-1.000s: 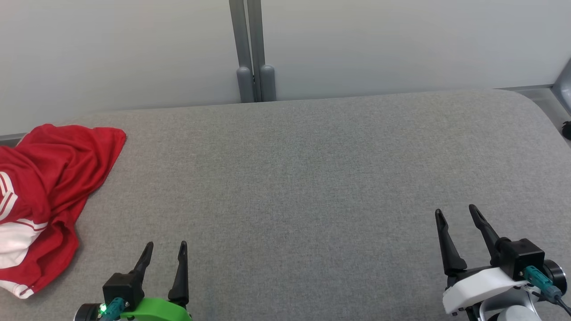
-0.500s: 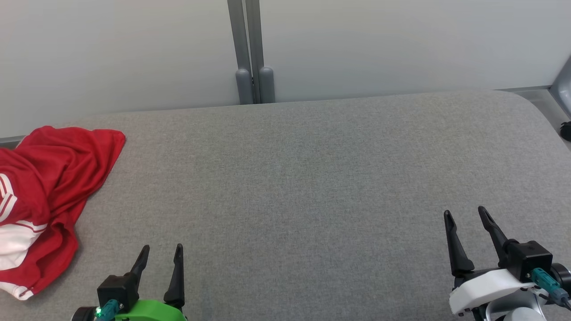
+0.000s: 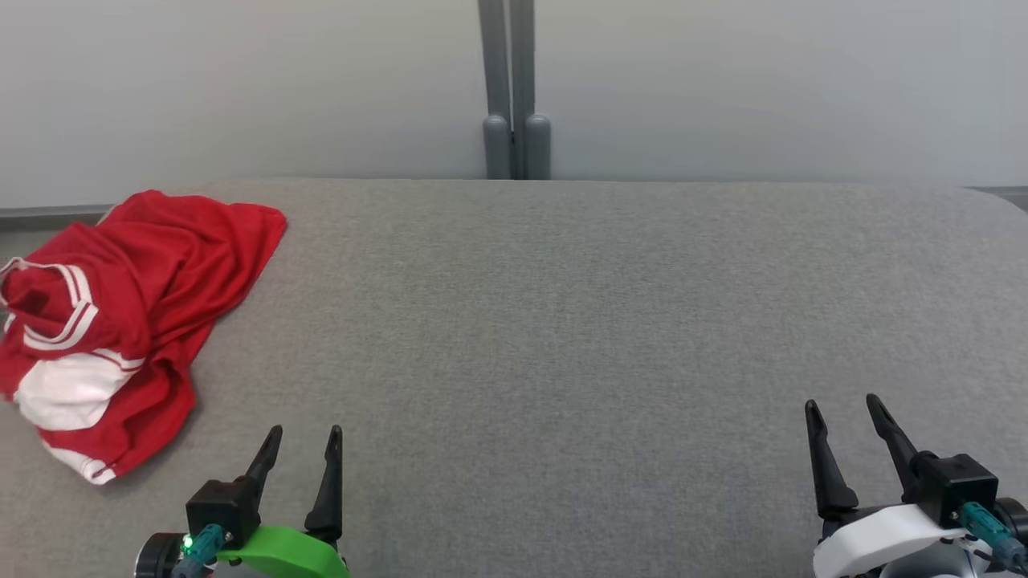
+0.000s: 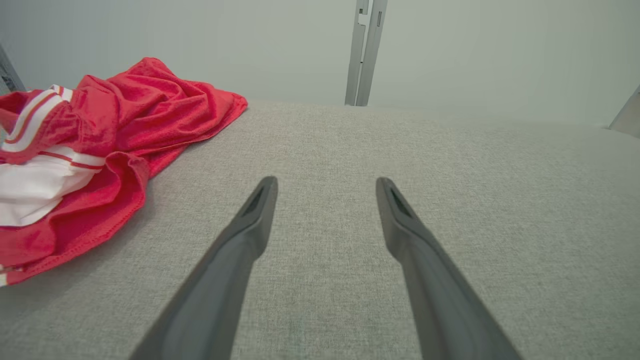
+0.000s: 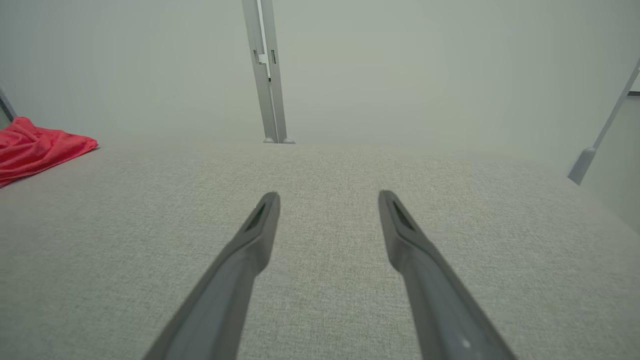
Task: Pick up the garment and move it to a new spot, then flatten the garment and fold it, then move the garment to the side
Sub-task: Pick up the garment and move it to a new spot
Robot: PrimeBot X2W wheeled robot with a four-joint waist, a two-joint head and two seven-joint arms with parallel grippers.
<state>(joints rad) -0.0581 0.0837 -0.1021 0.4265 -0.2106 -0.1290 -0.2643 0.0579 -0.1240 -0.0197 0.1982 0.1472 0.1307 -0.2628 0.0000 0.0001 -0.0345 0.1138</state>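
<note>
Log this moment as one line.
stage: pickup not started | red garment: crumpled, far left on grey fabric surface | left gripper: open, empty | right gripper: open, empty

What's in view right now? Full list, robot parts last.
garment: 1, red with white panels and stripes, crumpled at the far left of the surface
surface: 1, grey fabric, spans the whole work area under both grippers
post: 1 double upright, grey, behind the surface's far edge, near the middle
wall: 1, pale grey, behind the surface
strut: 1, grey, slanting at the right edge of the right wrist view
left gripper: 1, dark fingers on a green mount, lower left, open, apart from the garment
right gripper: 1, dark fingers on a white mount, lower right, open, nothing between its fingers
</note>
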